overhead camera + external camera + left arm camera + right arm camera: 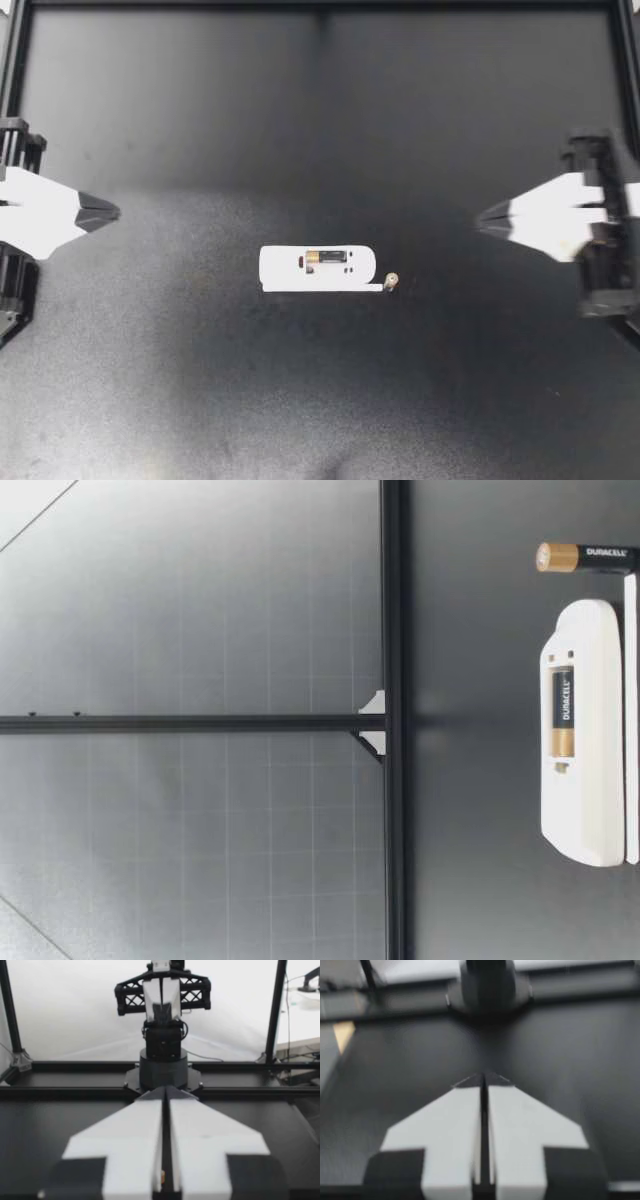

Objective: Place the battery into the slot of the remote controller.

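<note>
lettering: white, on loose battery | same on seated battery

Battery in remote; another, seemingly upright

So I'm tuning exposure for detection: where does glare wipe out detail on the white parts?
Top view: the remote is blown out to flat white, only the battery in its slot distinct; my left pincer and right pincer glare likewise. Low view: evenly lit, the remote's slot edges show. Left wrist view: the backdrop glows white.
</note>
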